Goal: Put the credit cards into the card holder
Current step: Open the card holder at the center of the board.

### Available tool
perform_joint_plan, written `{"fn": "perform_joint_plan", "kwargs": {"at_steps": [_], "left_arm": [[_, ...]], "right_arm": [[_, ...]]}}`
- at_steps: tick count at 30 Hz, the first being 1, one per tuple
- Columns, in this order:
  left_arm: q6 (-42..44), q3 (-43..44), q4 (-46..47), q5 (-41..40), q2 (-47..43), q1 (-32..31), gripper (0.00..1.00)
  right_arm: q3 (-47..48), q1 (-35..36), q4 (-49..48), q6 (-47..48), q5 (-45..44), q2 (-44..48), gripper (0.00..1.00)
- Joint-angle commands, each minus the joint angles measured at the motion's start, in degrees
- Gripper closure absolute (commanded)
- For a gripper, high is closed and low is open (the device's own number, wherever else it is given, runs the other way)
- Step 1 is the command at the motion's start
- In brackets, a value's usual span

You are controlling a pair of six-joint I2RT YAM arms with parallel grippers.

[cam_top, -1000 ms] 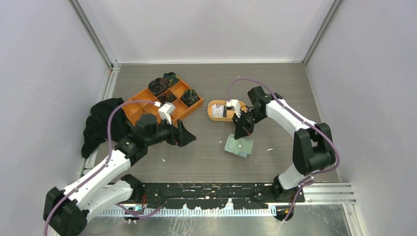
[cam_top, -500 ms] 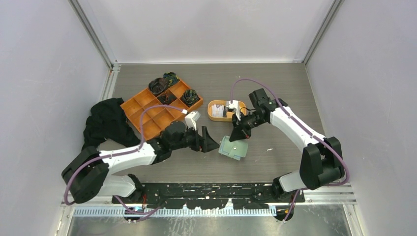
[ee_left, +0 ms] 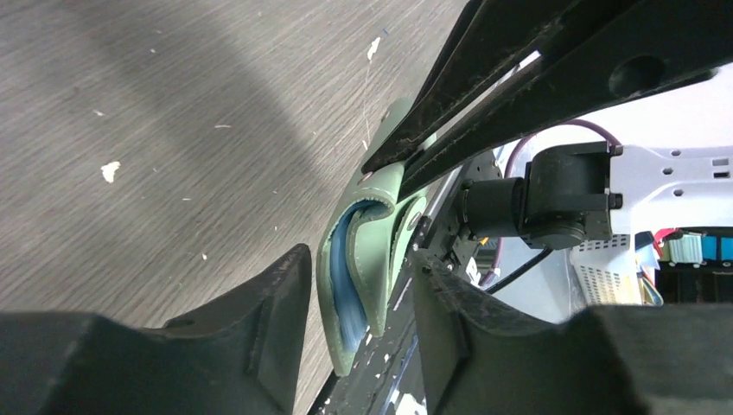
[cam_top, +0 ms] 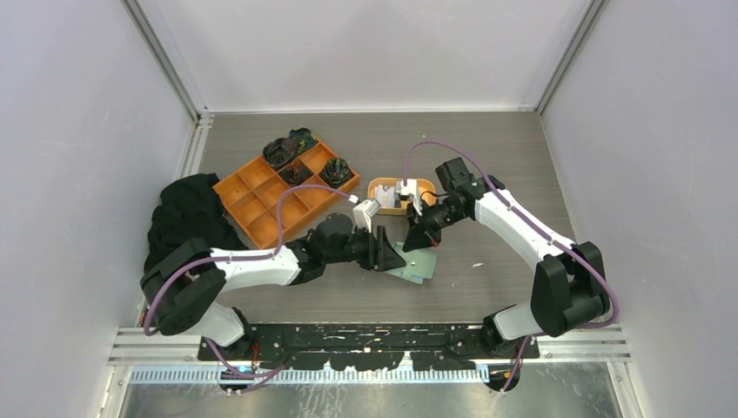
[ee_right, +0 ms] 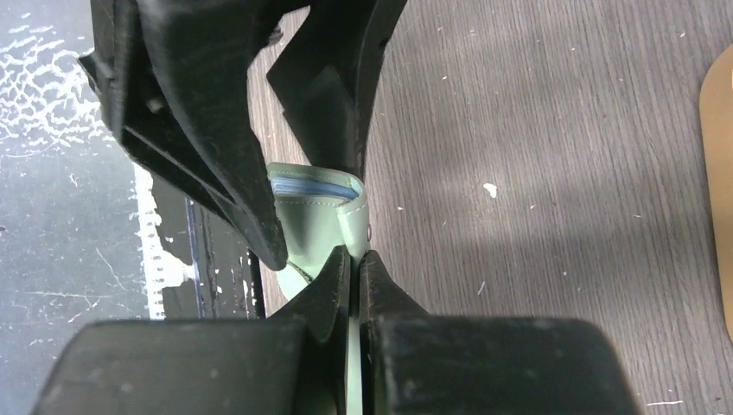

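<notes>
From overhead, I see the card holder (cam_top: 416, 266) held up over the middle of the table (cam_top: 487, 148), partly under both sets of fingers. My left gripper (cam_top: 389, 253) reaches in from the left and my right gripper (cam_top: 417, 239) holds it from the far right. Just beyond them sits the oval orange dish (cam_top: 424, 185) with the pale credit cards (cam_top: 388, 196) inside. The orange compartment tray (cam_top: 261, 196) lies far left, with a black cloth (cam_top: 184, 222) beside it at the table's left edge.

On the left wrist camera, the card holder (ee_left: 367, 259) stands on edge, folds slightly parted, and its bluish pocket lining shows. It sits between my left fingers (ee_left: 268, 328), one on either side. The jaws are apart, with a thin gap to the green on each side. The right gripper (ee_left: 373, 166) pinches the holder's upper edge.

On the right wrist camera, my right jaws are together, clamped on a thin green flap of the holder (ee_right: 315, 226). The left arm's dark fingers (ee_right: 199, 121) flank its far end. The dish rim (ee_right: 723, 173) shows at the right edge.
</notes>
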State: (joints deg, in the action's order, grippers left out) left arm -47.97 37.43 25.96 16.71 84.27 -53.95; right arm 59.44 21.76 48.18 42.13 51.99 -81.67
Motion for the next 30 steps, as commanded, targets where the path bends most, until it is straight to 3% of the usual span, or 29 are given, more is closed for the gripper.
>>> {"fn": "perform_joint_plan", "kwargs": {"at_steps": [1,3,4,5,6,7,9,11,14,16,19,25,30], "left_arm": [[-0.2,3.2,3.9,2.2,2.1,-0.8,0.61],[-0.1,3.4,4.0,2.4,2.8,-0.8,0.80],[0.0,3.3,4.0,2.1,2.8,-0.7,0.95],[0.0,3.0,3.9,1.5,2.5,-0.8,0.99],[0.2,2.5,4.0,0.8,2.1,-0.8,1.00],[0.4,1.9,3.8,-0.2,1.3,-0.8,1.00],[0.4,0.2,2.0,-3.8,-0.9,-0.8,1.00],[-0.8,-1.8,-0.2,-8.0,-3.4,-0.8,1.00],[-5.2,-3.8,-3.7,-14.3,-6.9,-1.1,1.00],[-7.4,-5.1,-3.5,-18.6,-8.5,-2.4,1.00],[-8.8,-5.7,-2.9,-24.0,-10.1,-4.9,1.00],[-9.2,-4.0,-2.5,-25.7,-9.5,-7.1,1.00],[-9.9,-3.9,-2.1,-26.2,-9.6,-7.8,1.00]], "right_arm": [[-0.1,0.6,-1.5,0.2,0.5,2.1,0.99],[-0.2,0.8,-1.5,0.3,0.5,2.1,0.99],[-0.2,0.8,-1.4,0.3,0.4,2.2,0.96],[-0.1,0.9,-1.3,0.3,0.4,2.2,0.89],[0.2,0.9,-1.0,0.3,0.2,2.3,0.81],[0.7,0.9,-0.7,0.1,0.0,2.5,0.65],[2.2,0.6,1.5,0.7,-0.1,3.1,0.49],[2.0,0.5,4.3,5.2,0.8,4.8,0.39],[-2.0,0.5,7.1,17.1,3.8,7.8,0.31],[-4.8,0.7,8.9,25.8,5.9,9.1,0.28],[-6.3,1.8,7.7,28.3,5.6,8.8,0.32],[-10.8,4.3,-7.5,16.0,-0.9,11.2,0.40],[-11.2,4.8,-11.5,12.7,-4.5,11.4,0.44]]}}
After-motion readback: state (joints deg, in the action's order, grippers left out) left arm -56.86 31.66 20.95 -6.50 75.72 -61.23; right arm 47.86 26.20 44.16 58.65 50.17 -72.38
